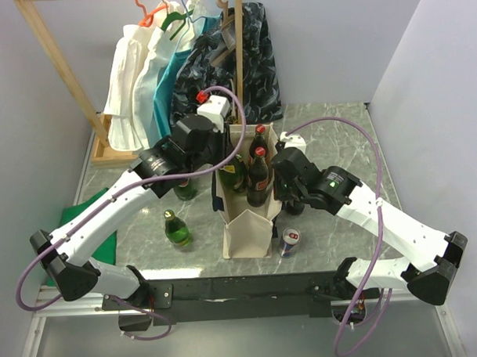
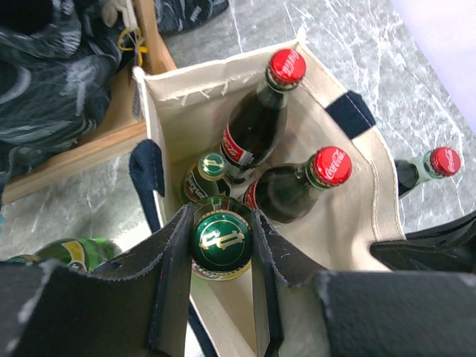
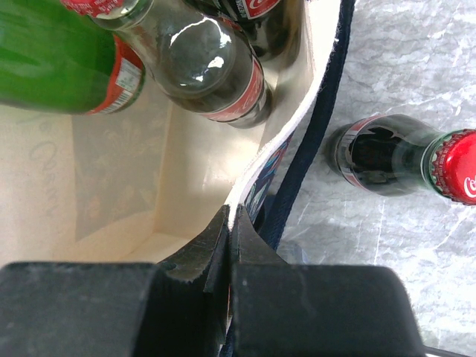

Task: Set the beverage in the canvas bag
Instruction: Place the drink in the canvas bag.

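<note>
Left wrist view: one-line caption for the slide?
Left end effector holds a green-capped bottle in the canvas bag, beside two cola bottles and another green bottle.

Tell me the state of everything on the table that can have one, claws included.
canvas bag: upright, mouth open.
green bottle: capped, held at the bag's mouth.
left claw: shut on green bottle.
right claw: shut on canvas bag rim.
soda can: upright on table.
outside cola bottle: capped, standing beside bag.

Marble table [image 1: 205, 244] carries canvas bag [image 1: 248, 233], green bottle [image 1: 176, 228], can [image 1: 290, 241]
</note>
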`<state>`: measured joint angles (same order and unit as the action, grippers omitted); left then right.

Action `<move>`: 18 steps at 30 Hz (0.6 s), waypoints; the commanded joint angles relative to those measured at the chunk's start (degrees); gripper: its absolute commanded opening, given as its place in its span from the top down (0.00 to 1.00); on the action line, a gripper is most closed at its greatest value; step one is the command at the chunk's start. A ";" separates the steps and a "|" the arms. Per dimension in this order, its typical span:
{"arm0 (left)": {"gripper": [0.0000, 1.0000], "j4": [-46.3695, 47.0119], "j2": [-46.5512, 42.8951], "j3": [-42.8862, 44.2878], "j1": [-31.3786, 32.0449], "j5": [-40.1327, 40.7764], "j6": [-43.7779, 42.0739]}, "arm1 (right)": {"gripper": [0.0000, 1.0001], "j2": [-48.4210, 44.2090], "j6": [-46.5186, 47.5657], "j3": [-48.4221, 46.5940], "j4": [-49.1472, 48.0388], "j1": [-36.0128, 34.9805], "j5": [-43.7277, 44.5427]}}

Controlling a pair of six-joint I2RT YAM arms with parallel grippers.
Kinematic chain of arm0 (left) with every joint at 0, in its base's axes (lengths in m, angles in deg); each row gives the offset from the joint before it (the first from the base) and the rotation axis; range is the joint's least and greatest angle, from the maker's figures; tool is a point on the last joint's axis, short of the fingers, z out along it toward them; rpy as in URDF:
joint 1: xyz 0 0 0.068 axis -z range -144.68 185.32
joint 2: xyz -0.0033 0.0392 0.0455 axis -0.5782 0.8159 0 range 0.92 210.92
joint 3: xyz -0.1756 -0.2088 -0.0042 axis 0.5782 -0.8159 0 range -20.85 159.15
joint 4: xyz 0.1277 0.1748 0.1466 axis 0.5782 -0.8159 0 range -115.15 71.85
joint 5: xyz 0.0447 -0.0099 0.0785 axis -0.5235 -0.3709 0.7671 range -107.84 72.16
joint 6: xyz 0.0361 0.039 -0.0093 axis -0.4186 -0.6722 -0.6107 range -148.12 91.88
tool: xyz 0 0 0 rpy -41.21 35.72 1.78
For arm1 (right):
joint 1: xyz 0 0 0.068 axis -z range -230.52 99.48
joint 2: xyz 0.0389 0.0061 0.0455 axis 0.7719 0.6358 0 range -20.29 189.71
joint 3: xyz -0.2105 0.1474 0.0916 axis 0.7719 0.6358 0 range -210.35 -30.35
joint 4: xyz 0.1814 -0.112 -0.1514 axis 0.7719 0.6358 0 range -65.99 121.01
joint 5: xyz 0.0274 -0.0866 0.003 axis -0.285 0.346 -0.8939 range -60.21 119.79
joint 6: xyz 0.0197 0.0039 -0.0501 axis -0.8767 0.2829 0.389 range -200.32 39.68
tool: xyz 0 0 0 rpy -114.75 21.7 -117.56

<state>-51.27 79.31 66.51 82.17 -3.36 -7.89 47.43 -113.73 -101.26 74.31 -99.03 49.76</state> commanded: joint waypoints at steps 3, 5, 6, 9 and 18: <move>0.99 12.64 0.27 0.10 1.40 0.46 -0.54 | 1.00 -0.40 0.45 -0.54 0.58 -0.18 2.36; 0.99 13.52 0.62 -0.86 1.58 1.42 -0.89 | 1.00 -0.31 0.45 -0.63 0.58 -0.18 2.44; 0.99 13.87 0.97 -1.39 1.58 2.04 -0.46 | 1.00 -0.49 0.45 -0.54 0.67 -0.18 2.62; 0.99 14.84 1.59 -3.06 1.58 2.75 0.25 | 1.00 -0.57 0.10 -0.45 0.76 -0.18 2.80; 0.99 15.98 2.73 -5.00 1.67 2.57 0.07 | 1.00 -0.75 0.19 -0.01 0.59 -0.18 2.62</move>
<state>-46.18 84.11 59.73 83.53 -2.47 -7.89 47.43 -113.73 -101.26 74.62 -99.03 50.18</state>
